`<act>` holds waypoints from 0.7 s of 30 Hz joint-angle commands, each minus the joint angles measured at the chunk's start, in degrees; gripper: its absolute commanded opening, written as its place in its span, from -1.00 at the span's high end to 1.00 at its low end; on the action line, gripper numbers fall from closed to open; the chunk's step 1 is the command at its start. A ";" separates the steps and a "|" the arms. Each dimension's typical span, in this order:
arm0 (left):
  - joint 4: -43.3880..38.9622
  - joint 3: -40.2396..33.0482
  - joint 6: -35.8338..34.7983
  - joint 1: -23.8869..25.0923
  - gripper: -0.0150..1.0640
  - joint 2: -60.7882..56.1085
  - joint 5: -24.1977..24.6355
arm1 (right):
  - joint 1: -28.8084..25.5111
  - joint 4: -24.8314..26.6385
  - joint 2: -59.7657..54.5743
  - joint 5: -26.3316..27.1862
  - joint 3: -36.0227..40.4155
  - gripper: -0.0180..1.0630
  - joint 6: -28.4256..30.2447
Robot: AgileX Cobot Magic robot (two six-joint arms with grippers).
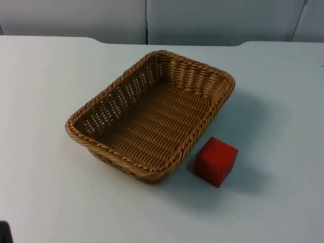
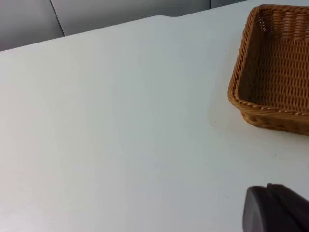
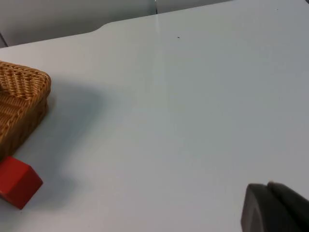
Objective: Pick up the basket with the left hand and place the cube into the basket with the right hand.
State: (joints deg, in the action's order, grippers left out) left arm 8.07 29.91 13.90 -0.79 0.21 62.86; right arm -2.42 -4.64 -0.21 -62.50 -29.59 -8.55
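An empty rectangular wicker basket [image 1: 152, 114] stands flat near the middle of the white table. A red cube [image 1: 215, 161] sits on the table close beside the basket's near right corner. In the left wrist view the basket [image 2: 275, 72] lies ahead, and the left gripper [image 2: 277, 210] hovers over bare table well short of it. The right wrist view takes in the cube [image 3: 17, 181] and one corner of the basket [image 3: 21, 96]. The right gripper [image 3: 275, 208] is far off to the side of both. Neither gripper holds anything.
The table top [image 1: 50, 81] ends at a grey partition wall [image 1: 101, 17] at the back. Wide bare surface lies to the left, right and front of the basket and cube. A small dark shape [image 1: 4, 233] sits at the near left corner of the top view.
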 commanded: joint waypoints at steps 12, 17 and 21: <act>27.58 3.52 12.17 -2.27 0.97 23.34 -4.83 | 0.27 -0.47 0.21 0.52 0.31 0.94 0.00; 37.69 11.19 24.09 -2.27 0.97 50.03 1.69 | 0.27 -0.47 0.21 0.52 0.31 0.94 0.00; 43.55 21.93 30.12 -2.89 0.95 71.80 6.38 | 0.27 -0.47 0.21 0.52 0.31 0.94 0.00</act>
State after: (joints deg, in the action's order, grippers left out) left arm 47.88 46.47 40.45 -2.65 62.13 66.87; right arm -2.42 -4.64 -0.21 -62.50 -29.59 -8.55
